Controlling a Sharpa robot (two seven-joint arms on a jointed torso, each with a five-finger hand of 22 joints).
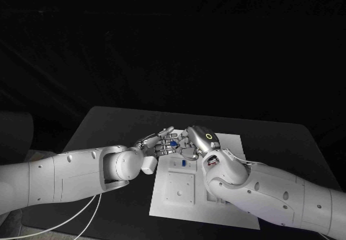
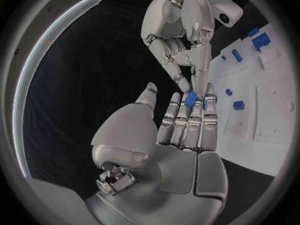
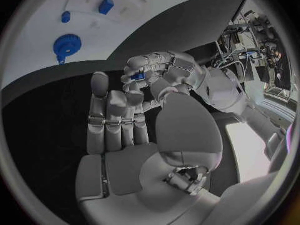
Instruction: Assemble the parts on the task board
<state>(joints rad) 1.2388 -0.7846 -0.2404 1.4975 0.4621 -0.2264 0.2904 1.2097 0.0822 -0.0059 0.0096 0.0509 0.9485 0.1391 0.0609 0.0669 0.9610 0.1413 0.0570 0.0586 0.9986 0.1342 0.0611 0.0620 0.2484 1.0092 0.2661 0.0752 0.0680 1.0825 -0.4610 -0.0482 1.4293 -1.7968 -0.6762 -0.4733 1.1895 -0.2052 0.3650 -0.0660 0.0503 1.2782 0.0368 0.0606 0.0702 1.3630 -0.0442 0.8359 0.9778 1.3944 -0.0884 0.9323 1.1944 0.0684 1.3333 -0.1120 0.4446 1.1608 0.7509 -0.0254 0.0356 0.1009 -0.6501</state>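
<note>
nearby, blue gear (image 3: 67,46) on task board (image 3: 156,15).

Lighting: dim, dark backdrop; bright white board (image 1: 216,200); soft shadows. Wrist views: fisheye bending, dark vignetted rims.

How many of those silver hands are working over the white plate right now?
2. The right hand is over the far edge of the task board, pinching a small blue part; the left hand faces it, fingertips close to the part.
</note>
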